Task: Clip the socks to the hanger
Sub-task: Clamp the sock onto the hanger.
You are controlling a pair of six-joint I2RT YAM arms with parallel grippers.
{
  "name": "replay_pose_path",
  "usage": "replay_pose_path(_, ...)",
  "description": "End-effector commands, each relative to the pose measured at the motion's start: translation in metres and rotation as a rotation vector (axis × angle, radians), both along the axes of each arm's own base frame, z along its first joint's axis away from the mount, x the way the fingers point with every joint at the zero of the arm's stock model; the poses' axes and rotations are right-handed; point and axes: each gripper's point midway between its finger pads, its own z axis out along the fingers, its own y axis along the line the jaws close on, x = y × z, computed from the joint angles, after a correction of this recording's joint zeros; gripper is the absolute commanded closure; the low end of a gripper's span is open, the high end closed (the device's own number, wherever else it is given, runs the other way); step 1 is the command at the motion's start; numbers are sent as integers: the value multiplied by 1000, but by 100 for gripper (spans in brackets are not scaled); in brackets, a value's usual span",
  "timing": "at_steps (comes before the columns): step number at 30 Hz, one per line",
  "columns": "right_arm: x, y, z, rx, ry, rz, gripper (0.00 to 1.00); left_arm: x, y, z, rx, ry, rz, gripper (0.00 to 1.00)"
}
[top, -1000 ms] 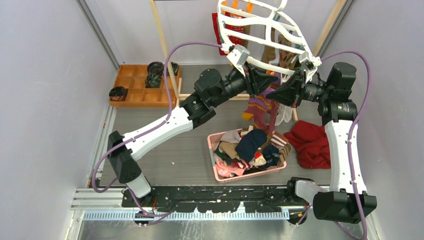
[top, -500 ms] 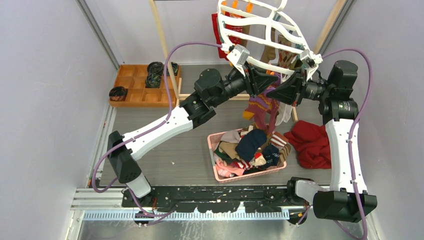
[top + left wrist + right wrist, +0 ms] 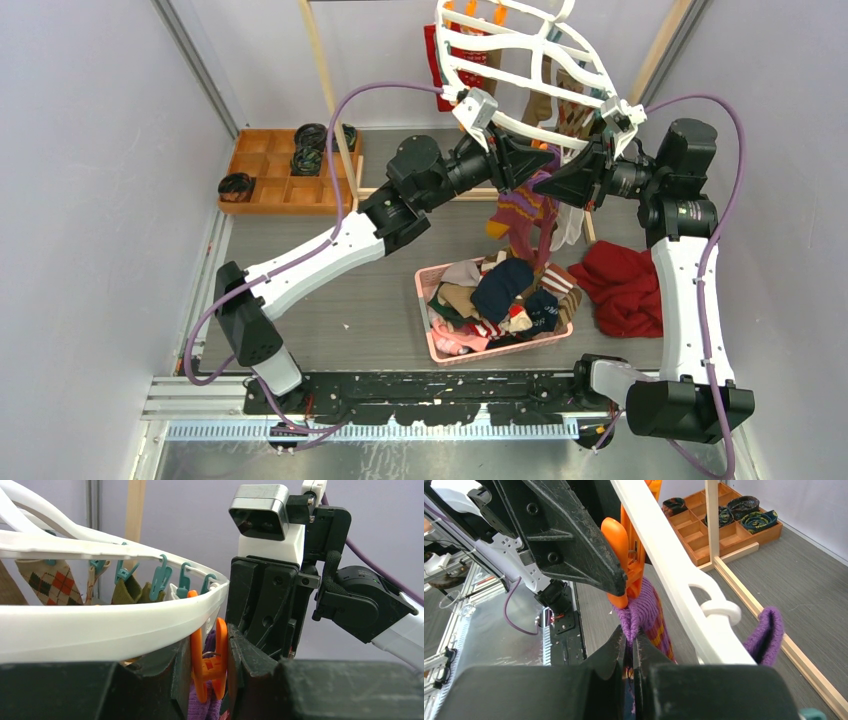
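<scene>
Left wrist view showed the left tool (image 3: pixel 207 655) squeezing an orange peg (image 3: pixel 212 669) under the white hanger (image 3: pixel 100 630) rim. Right wrist view showed the right tool (image 3: pixel 630 645) pinched shut on the purple striped sock (image 3: pixel 644 610), sock top at that peg. Top view showed both tools at the rim, and the sock dangling above the pink basket (image 3: pixel 421 290).

A: Hanger (image 3: pixel 520 60)?
B: Top centre. Peg (image 3: pixel 210 665) on its near rim, sock (image 3: pixel 520 215) hanging below it.
A: Under that?
B: Basket (image 3: pixel 423 295), lower centre, socks (image 3: pixel 500 295) piled in it. Cloth (image 3: pixel 625 285) just right of it.
A: Tray (image 3: pixel 262 185)?
B: Upper left, rolls (image 3: pixel 305 158) in its compartments.
</scene>
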Motion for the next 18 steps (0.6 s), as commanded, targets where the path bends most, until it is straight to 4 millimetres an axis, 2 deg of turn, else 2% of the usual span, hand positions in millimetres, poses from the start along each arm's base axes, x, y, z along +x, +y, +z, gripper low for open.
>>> replay_pose_path(1, 3, -1, 3, 2, 1, -11, 99, -28, 11, 53, -111, -125, -93, 88)
replay_pose_path(11, -17, 3, 4, -4, -105, 65, 99, -46, 6, 49, -97, -236, -189, 88)
replay_pose_path(18, -21, 2, -5, -14, -154, 52, 99, -49, 0, 33, -62, -320, -253, 88)
